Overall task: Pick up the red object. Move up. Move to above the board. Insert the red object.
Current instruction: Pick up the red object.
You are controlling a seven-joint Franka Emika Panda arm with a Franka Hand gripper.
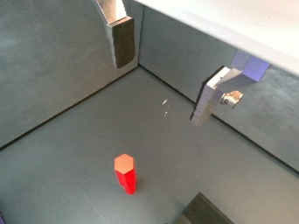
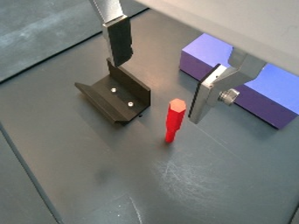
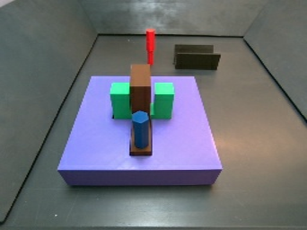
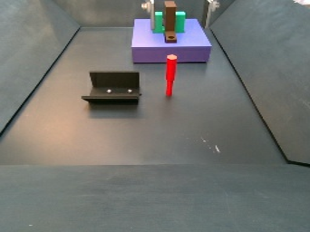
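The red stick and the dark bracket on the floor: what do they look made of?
The red stick, standing upright under the open gripper, looks like matte plastic: uniform colour, hexagonal top, no shine. The fixture looks like dark painted or anodised metal, judging by its thin bent plate and pale screw heads. Neither is certain.

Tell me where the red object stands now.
The red object stands upright on the dark floor between the fixture and the purple board; in both wrist views the open gripper hangs above it.

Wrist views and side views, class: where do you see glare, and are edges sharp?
In a wrist view, faint glints on the floor beside the open gripper; in a side view, the red object is crisp, with pale floor sheen nearby; nothing looks blurred.
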